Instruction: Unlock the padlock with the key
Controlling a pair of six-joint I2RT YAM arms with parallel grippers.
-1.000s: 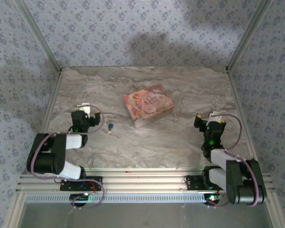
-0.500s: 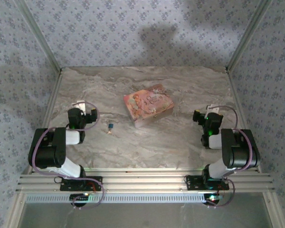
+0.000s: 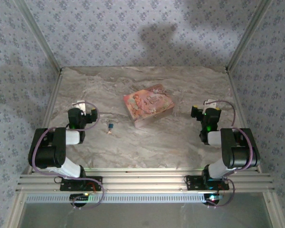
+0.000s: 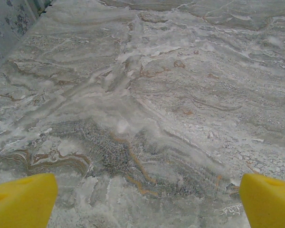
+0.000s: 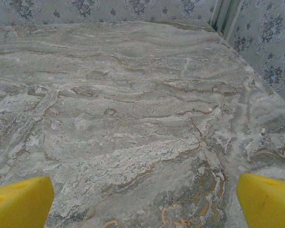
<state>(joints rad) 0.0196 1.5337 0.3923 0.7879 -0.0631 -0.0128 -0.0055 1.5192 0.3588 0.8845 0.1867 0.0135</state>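
The padlock is a tiny bluish-black body lying on the marble table, left of centre. A small pale bit touches its near side; I cannot tell whether it is the key. My left gripper rests low to the left of the padlock, a short gap away. In the left wrist view the left gripper is open, its yellow fingertips wide apart over bare marble. My right gripper sits near the table's right side, and in its wrist view the right gripper is open and holds nothing.
A pink picture-printed box lies at the table's middle, up and right of the padlock. Patterned walls and metal corner posts close in the back and sides. Both arms are folded close to their bases at the near edge.
The left arm has barely moved, and the right gripper has drawn a little farther from the near edge. The padlock and the pink box have not moved.
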